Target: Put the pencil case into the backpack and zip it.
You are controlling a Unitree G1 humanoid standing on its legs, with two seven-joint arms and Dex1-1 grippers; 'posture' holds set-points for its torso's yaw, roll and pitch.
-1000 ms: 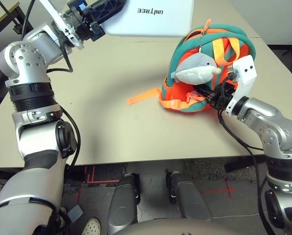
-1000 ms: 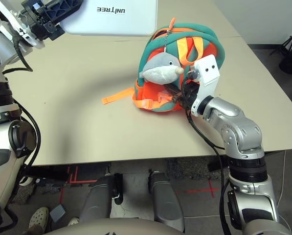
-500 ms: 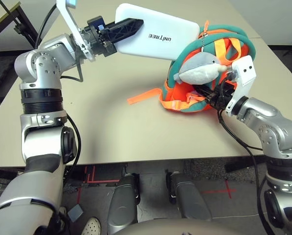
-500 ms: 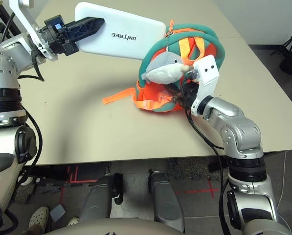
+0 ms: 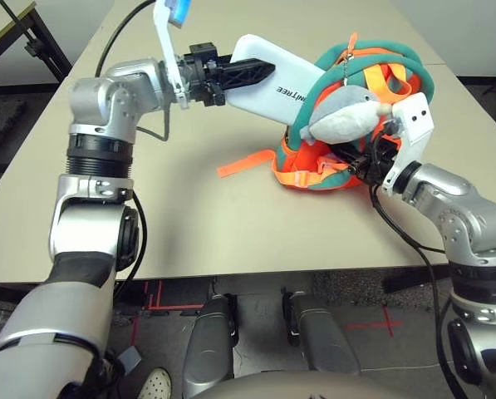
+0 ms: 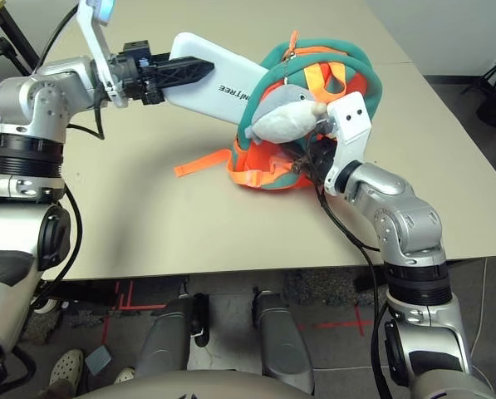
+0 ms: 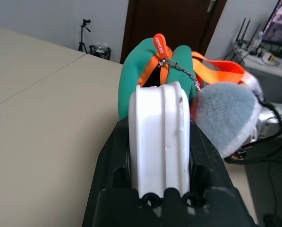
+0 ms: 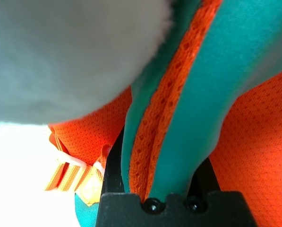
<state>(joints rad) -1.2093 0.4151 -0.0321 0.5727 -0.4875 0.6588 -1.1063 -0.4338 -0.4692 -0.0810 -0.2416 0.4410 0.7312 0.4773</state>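
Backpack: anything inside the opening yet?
The pencil case, shut in the left tool, has its far end at the backpack opening, behind the plush toy. How deep is hidden.

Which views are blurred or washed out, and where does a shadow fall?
Right wrist view: the grey plush toy is soft, out of focus, and the lower corner beside it is blown out to white. Left wrist view: pencil case sharp, room behind hazy. Left eye view: soft shadow on the table under the left arm.
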